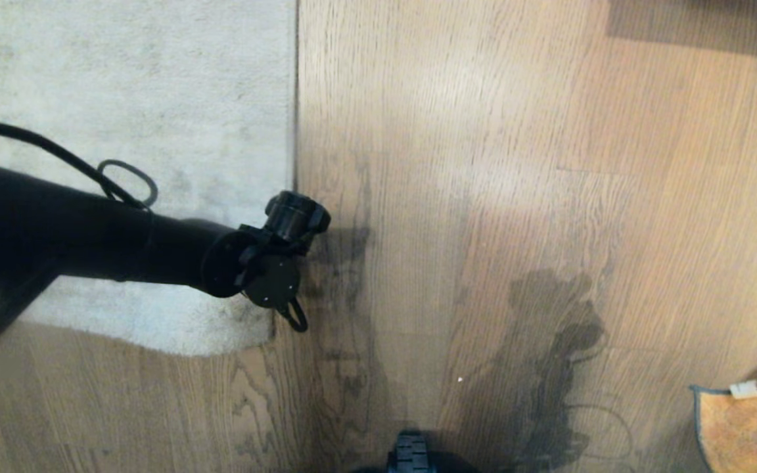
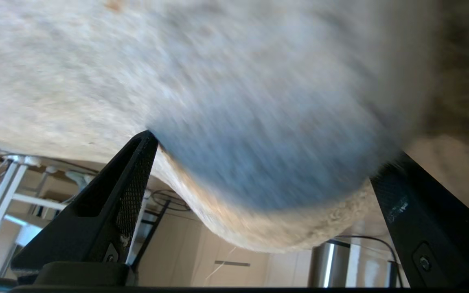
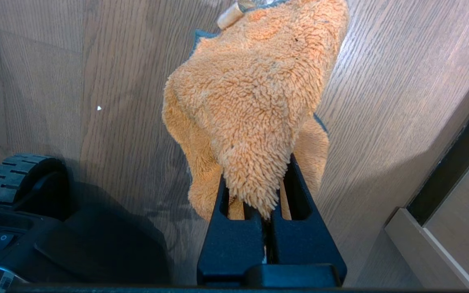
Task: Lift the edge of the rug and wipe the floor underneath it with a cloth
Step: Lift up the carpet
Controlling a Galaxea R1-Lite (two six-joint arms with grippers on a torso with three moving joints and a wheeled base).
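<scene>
My left gripper (image 2: 259,171) hangs at the rug's corner (image 1: 247,328), jaws wide apart with the rug edge (image 2: 283,232) between them but not yet pinched — so the lift is still to come, and the floor (image 1: 483,197) beneath is unwiped. My right gripper (image 3: 270,211) has its jaws clamped on the cloth (image 3: 255,101), ready. The head view shows only a corner of that cloth at the lower right; the right wrist view shows the grip itself — the left wrist view, the rug's curled border.
</scene>
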